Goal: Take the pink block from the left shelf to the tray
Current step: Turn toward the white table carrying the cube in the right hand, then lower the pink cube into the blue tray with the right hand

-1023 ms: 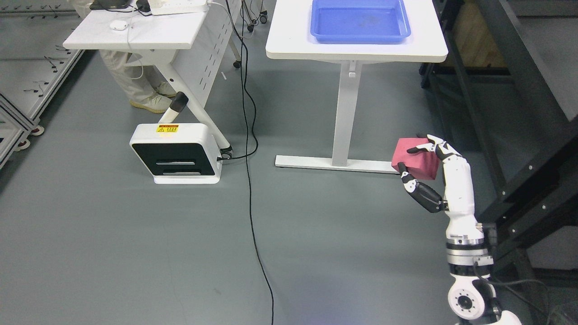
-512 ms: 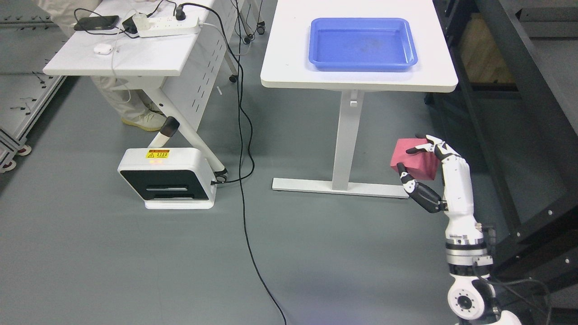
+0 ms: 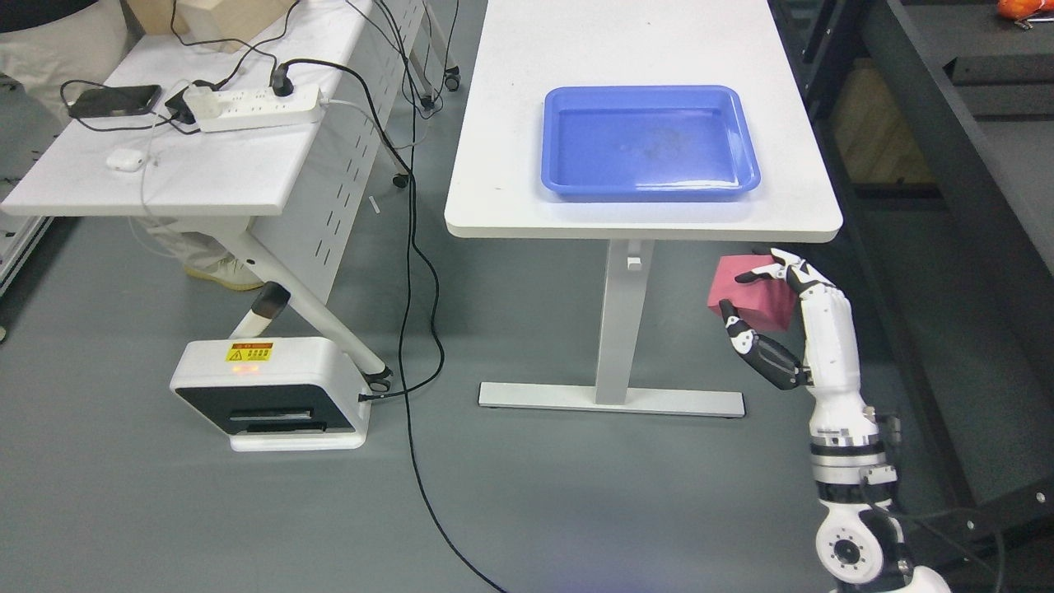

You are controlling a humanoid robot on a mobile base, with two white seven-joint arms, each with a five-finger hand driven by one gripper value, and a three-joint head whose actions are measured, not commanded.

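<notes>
Right hand (image 3: 774,317), at 4 o'clock in the head view: white jointed forearm rising from the bottom edge, black-tipped fingers (image 3: 751,276) and thumb clamped around the pink block (image 3: 749,295). Block: matte, squared faces, held in the air below the front right corner of the white table (image 3: 510,206), clear of the floor.

Floor: smooth grey. A black cable (image 3: 420,461) trails across it from 6 o'clock toward 11.

White box unit (image 3: 268,394), at 8 o'clock: rounded plastic casing, black front panel, yellow warning label on top; it stands on the floor beside the leg of the side desk (image 3: 214,181).

White table, centre: flat matte top with rounded corners, a single pillar on a flat foot bar. Its front edge lies between the held block and the tray.

Blue tray (image 3: 550,177), at 12 o'clock: glossy plastic, rectangular, raised rim, resting on the table top.

Side desk, at 10 o'clock: white top carrying a power strip (image 3: 251,107), a dark phone (image 3: 115,100) and a small white case (image 3: 125,160).

Dark metal shelving (image 3: 947,165), at 2 o'clock.
</notes>
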